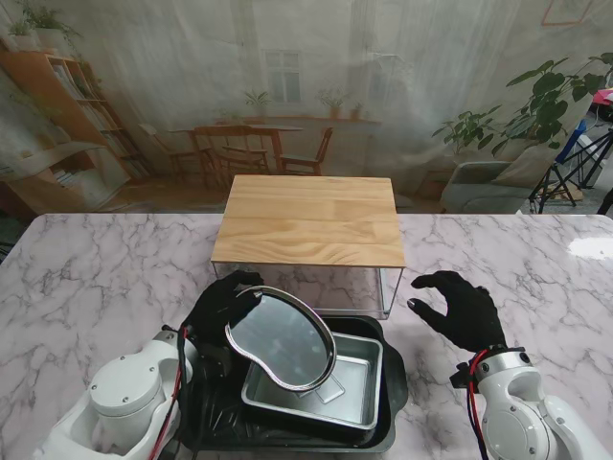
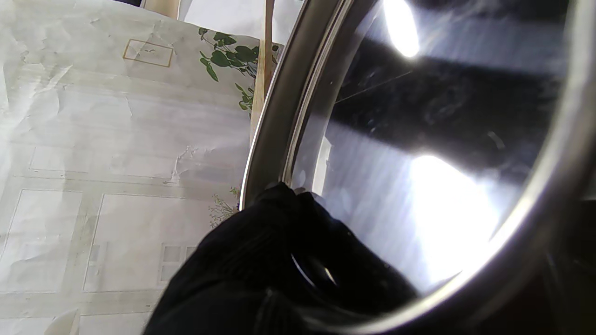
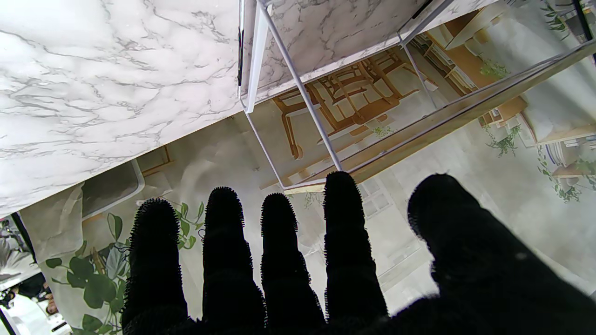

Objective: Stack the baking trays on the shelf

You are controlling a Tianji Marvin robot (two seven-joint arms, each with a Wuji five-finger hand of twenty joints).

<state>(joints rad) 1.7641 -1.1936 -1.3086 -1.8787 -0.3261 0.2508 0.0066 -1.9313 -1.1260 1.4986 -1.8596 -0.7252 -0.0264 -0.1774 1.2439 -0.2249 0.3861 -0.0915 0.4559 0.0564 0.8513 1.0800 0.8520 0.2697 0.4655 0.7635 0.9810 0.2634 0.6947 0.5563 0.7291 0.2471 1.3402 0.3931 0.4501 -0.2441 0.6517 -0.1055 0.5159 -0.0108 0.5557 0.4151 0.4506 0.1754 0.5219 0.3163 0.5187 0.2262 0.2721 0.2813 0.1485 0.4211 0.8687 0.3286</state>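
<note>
My left hand [image 1: 220,307] is shut on the rim of a kidney-shaped silver tray [image 1: 280,337], holding it tilted above the other trays. The left wrist view shows the kidney-shaped tray [image 2: 419,153] shiny and close, with my black fingers [image 2: 279,251] curled over its edge. Under it, a rectangular silver tray [image 1: 350,383] rests inside a large black tray [image 1: 388,402] near me. The shelf [image 1: 311,218] has a wooden top on thin metal legs and stands just beyond the trays. My right hand [image 1: 460,307] hovers open to the right of the shelf, holding nothing; its fingers [image 3: 223,260] are spread.
The white marble table [image 1: 86,278] stretches to both sides. The shelf's wire legs [image 3: 298,93] stand close to my right hand. A printed backdrop of a room hangs behind the table, and a tripod [image 1: 575,163] stands far right.
</note>
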